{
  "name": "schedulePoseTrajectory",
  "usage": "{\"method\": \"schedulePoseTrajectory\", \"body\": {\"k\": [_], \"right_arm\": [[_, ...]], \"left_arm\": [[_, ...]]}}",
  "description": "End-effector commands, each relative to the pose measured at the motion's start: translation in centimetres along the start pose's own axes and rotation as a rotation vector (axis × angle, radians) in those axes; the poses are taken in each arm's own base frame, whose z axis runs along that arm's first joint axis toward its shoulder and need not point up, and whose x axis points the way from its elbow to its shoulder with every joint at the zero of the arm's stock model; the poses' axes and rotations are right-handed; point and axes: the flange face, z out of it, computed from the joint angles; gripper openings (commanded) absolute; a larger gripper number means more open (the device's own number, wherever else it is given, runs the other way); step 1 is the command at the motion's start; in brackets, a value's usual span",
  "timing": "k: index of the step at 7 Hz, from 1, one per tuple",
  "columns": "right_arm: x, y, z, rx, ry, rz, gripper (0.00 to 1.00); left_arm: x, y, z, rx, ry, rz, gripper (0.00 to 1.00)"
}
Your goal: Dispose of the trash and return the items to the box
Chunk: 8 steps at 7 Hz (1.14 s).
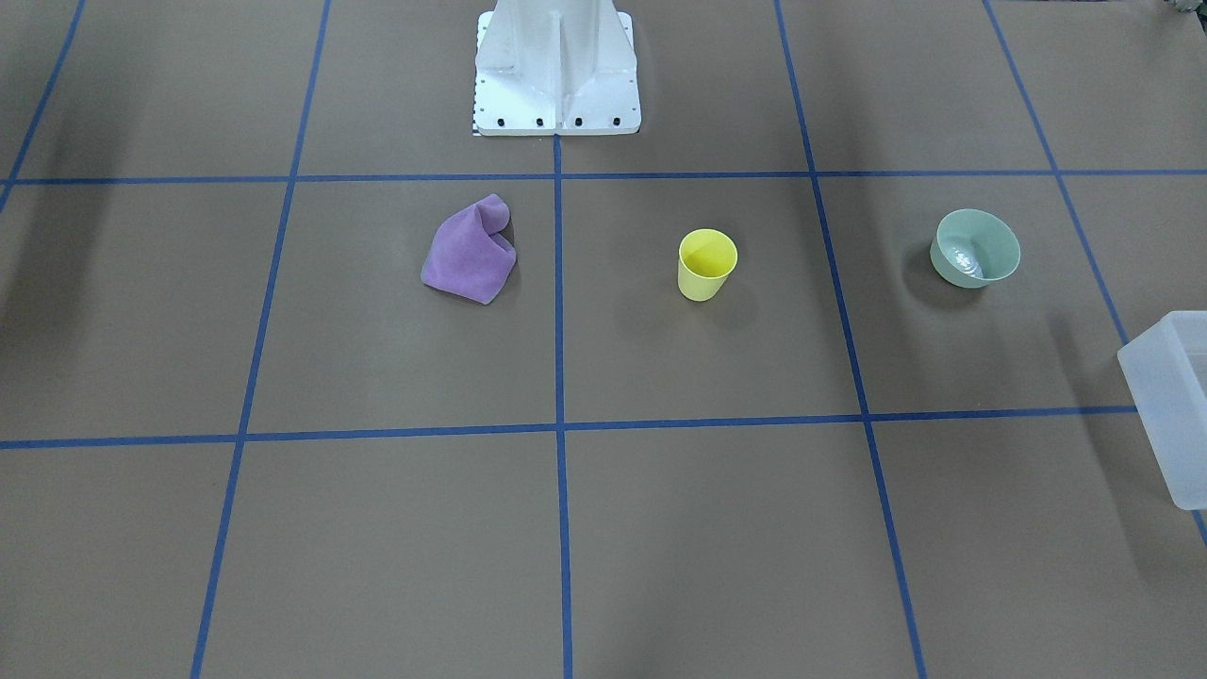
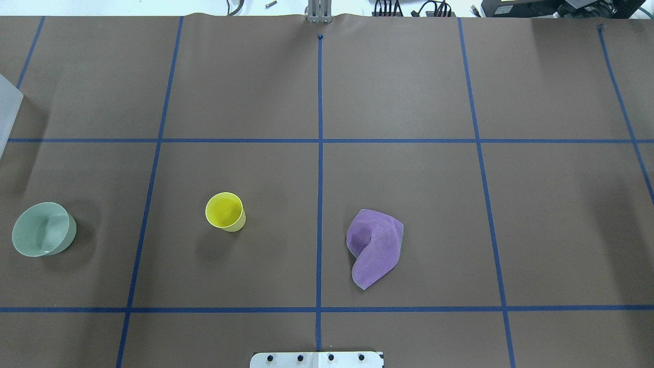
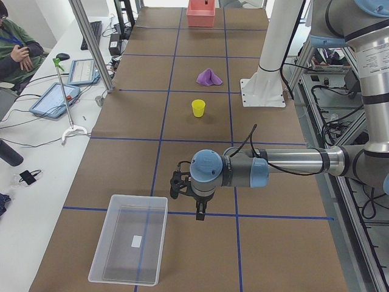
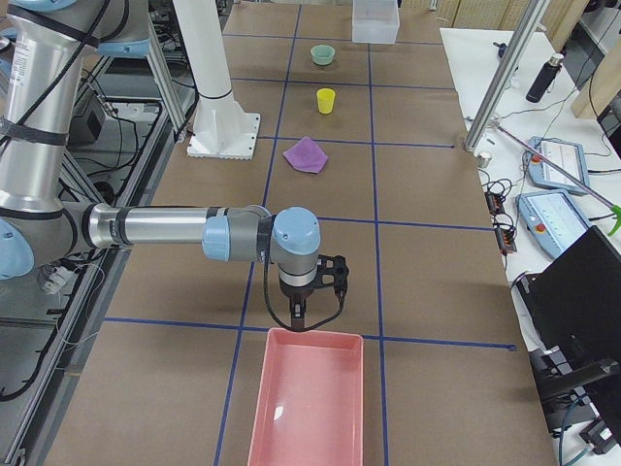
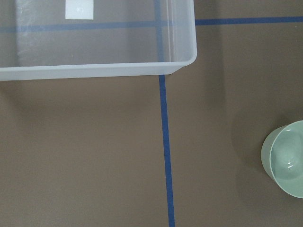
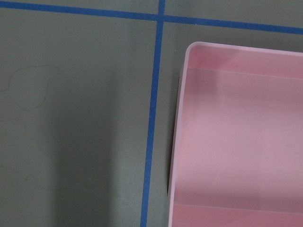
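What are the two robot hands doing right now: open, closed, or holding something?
Left gripper: cannot be told; it shows only in a side view.
Right gripper: cannot be told; it shows only in a side view.

A brown table (image 2: 409, 76) gridded with blue tape (image 2: 320, 153) adjoins a white desk (image 3: 42, 207).

1 cup (image 1: 707, 264). 1 bowl (image 1: 976, 248). 1 cloth (image 1: 470, 253). 2 bins: 1 white bin (image 5: 94, 71), 1 pink bin (image 6: 236, 132). 2 arms: left arm (image 3: 285, 161), right arm (image 4: 155, 225). 2 grippers: left gripper (image 3: 199, 213), right gripper (image 4: 297, 311). 2 tablets (image 3: 53, 99) on the side desk. 1 person (image 3: 15, 45).
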Motion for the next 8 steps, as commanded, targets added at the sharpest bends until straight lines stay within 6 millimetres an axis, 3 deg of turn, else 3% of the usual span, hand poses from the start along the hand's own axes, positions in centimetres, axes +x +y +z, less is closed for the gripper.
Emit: {"method": "schedulePoseTrajectory", "body": {"k": [1, 4, 7, 8], "right_arm": [[-0.1, 0.0, -0.1, 0.001, 0.0, -0.001, 1.0], [-0.5, -0.5, -0.6, 0.015, 0.004, -0.015, 1.0], [-3.5, -4.2, -4.1, 0.097, 0.011, -0.089, 1.0], [-5.0, -4.5, -5.9, 0.136, 0.014, -0.125, 1.0]], "left_arm": [[1.0, -0.1, -1.1, 0.017, -0.023, 0.022, 0.99], [2.1, -0.9, -2.3, 0.043, -0.055, 0.052, 0.99], [3.6, -2.5, -3.9, 0.211, -0.069, 0.225, 0.99], [4.3, -5.3, -4.5, 0.257, -0.063, 0.255, 0.99]]}}
